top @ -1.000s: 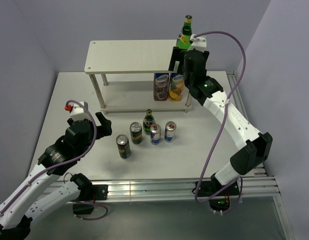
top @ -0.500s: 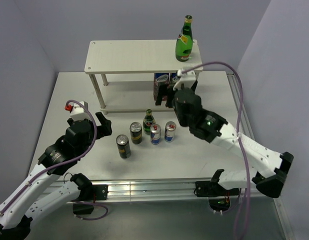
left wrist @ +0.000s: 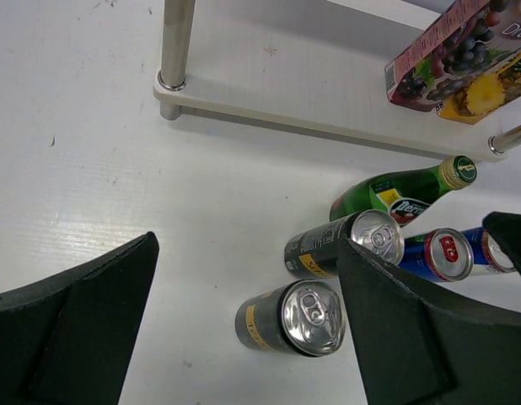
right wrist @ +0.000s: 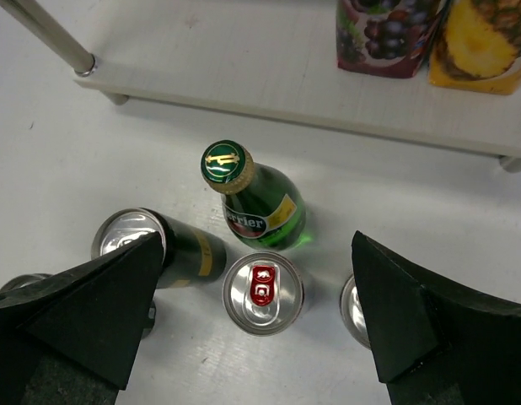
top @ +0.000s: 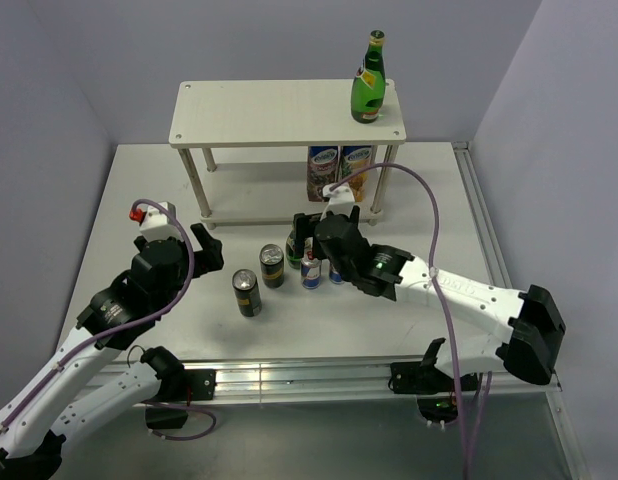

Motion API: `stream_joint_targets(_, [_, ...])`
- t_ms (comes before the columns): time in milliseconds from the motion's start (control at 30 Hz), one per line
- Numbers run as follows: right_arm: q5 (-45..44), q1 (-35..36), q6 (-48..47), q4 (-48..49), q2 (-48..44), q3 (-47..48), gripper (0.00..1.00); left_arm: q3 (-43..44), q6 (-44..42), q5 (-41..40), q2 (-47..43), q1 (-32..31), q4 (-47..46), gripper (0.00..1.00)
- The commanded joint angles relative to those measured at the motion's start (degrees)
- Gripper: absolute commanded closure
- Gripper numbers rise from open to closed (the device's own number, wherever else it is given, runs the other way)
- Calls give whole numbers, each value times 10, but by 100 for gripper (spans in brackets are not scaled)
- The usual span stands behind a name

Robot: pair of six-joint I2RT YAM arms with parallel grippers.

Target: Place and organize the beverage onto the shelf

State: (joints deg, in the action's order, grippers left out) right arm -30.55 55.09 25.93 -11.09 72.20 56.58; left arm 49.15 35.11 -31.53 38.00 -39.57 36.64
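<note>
**Left gripper** (top: 207, 250): hangs well above the white table (top: 139, 190), left of the drinks. Its black fingers are spread wide with nothing between them.

**Front dark metal can** (top: 247, 293): stands upright on the table, long axis vertical, pull-tab top up. It is the leftmost and nearest drink.

**Rear dark metal can** (top: 272, 266): upright, top up, just behind and right of the front dark metal can.

**Small green glass bottle with a gold-printed cap** (right wrist: 259, 209): upright on the table, neck and cap pointing up. It stands just before the shelf's lower board.

**Left blue-and-silver can** (right wrist: 262, 293): upright, red tab on top, just in front of that bottle.

**Right blue-and-silver can** (right wrist: 353, 309): upright and partly hidden by a finger.

**Right gripper** (right wrist: 256, 240): poised above the bottle and the blue-and-silver cans. Its fingers are spread to either side of them and grip nothing.

**Two-tier pale wood-look shelf on thin white legs** (top: 269, 110): stands at the back of the table.

**Tall green glass bottle with a yellow label** (top: 367, 85): upright at the right end of the shelf's top board, cap up.

**Two printed juice cartons** (top: 337, 170): upright, side by side on the lower board beneath that bottle.
</note>
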Motion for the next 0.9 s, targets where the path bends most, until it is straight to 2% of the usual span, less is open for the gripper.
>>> stream_joint_targets(0, [9,0,18,55,17,8,0,2,-9,-2,0,2,-17,6])
stream_joint_targets(367, [3,0,9,108,104,22,0,2,-12,1,2,1,-18,6])
stream_joint_targets(633, [-41,-9,-24,235,141,-11,0,1,-14,7,0,1,-20,6])
stream_joint_targets(867, [-57,-21,-28,274,177,-15,8,1,-15,10,2,1,-22,6])
